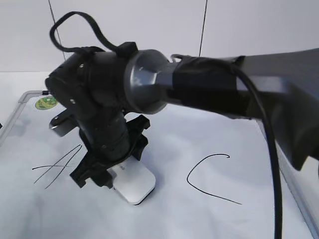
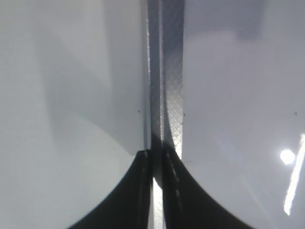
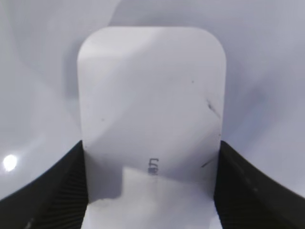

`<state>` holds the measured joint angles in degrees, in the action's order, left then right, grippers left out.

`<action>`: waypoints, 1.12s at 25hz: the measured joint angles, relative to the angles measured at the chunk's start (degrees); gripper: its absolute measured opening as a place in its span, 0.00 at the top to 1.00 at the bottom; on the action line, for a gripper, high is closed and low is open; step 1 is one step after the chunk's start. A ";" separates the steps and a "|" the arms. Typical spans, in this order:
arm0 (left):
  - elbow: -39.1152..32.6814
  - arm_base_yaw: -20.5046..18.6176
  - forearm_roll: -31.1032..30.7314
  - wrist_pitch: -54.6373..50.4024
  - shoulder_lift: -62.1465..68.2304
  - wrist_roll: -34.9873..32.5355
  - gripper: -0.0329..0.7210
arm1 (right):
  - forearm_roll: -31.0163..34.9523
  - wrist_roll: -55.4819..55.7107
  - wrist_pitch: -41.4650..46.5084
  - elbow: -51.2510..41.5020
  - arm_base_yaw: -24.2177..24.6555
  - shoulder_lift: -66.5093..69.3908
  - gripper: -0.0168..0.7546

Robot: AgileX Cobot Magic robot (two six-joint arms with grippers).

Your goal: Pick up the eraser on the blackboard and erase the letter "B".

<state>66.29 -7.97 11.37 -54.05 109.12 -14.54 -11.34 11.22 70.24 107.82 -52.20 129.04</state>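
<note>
Sitting between right jaws, eraser (image 3: 151, 109), sides touching, on blackboard (image 1: 199, 219)

The blackboard (image 1: 209, 134) bears a hand-drawn slanted "A" (image 1: 57, 167) at left and "C" (image 1: 212, 178) at right; the eraser's (image 3: 151, 119) small grey lettering (image 3: 153, 166) is unreadable.

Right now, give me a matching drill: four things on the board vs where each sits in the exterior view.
Things:
1. eraser
2. letter "A"
3. letter "C"
4. green sticker

Places:
a. upper left corner of the blackboard
b. right of the eraser, clear of the arm
c. between the right end effector's fingers, lying on the board
d. left of the eraser, near the board's left side

Pairs: 1-c, 2-d, 3-b, 4-a
</note>
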 joint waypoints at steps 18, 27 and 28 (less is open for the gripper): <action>0.00 0.00 0.00 0.00 0.00 0.00 0.91 | 5.87 -0.63 0.00 0.11 4.83 0.20 0.31; 0.00 0.00 0.00 0.10 0.00 0.00 0.91 | 9.40 -1.52 -0.20 -1.65 0.65 -0.76 0.31; 0.00 0.00 0.00 0.18 0.00 0.00 0.91 | 9.63 -1.52 -0.20 -1.74 0.02 -0.76 0.31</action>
<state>66.29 -7.97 11.37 -53.88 109.12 -14.54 -1.71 9.70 70.04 106.08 -52.18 128.28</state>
